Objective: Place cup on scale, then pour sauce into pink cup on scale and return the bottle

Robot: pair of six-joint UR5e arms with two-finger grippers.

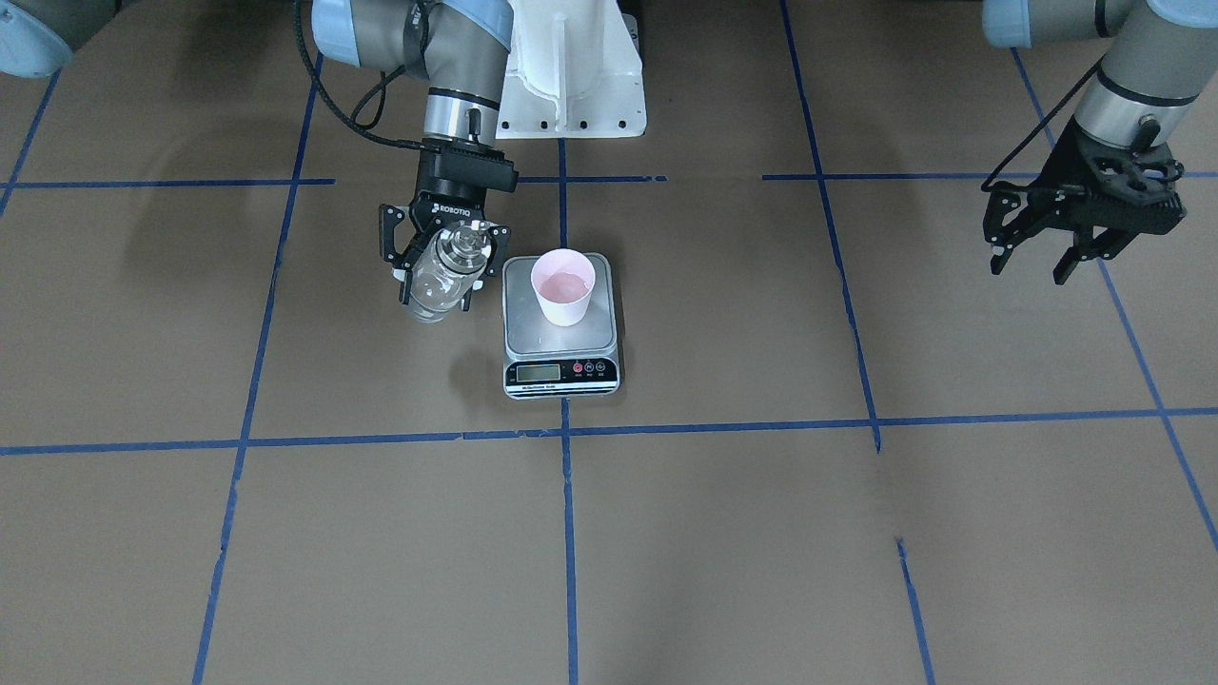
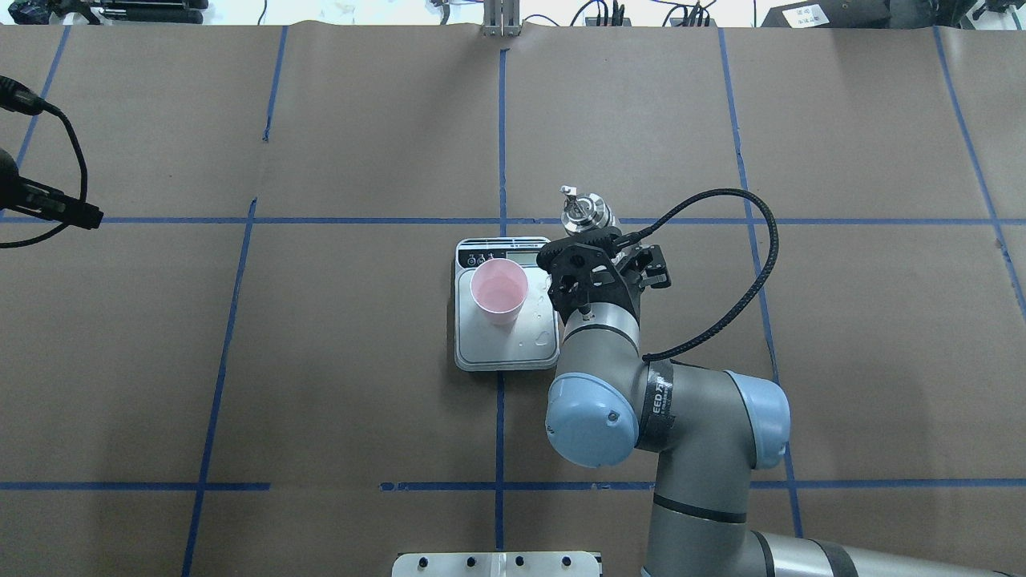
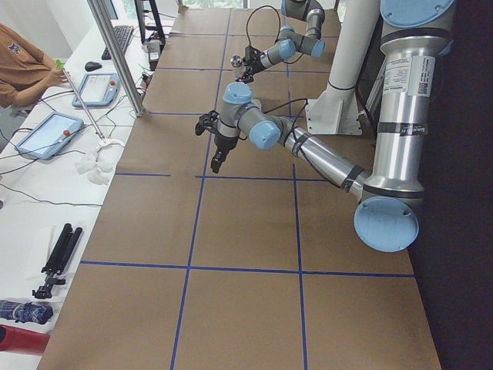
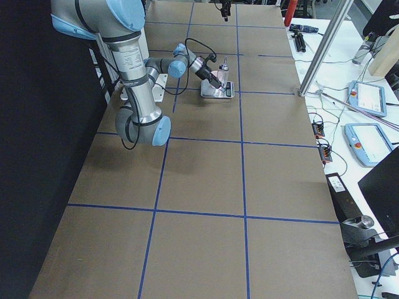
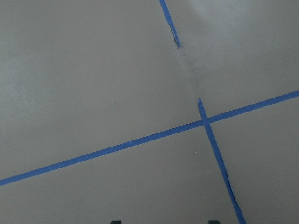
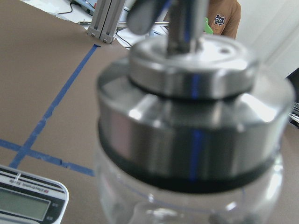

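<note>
The pale pink cup [image 1: 563,285] stands upright on the scale [image 1: 559,333], with clear liquid in its bottom; from overhead the cup [image 2: 498,290] sits toward the display end of the scale [image 2: 513,353], and droplets lie on the platform. My right gripper [image 1: 440,271] is shut on the clear glass bottle [image 1: 430,290], held near upright above the table just beside the scale. Its silver pourer cap [image 2: 583,212] fills the right wrist view [image 6: 191,116]. My left gripper [image 1: 1030,269] is open and empty, hanging far to the side above bare table.
The white arm mount base [image 1: 571,86] stands behind the scale. The right arm's black cable [image 2: 753,264] loops out over the table. Blue tape lines [image 5: 205,122] cross the brown paper. An operator [image 3: 23,62] and tablets are past the table's far edge.
</note>
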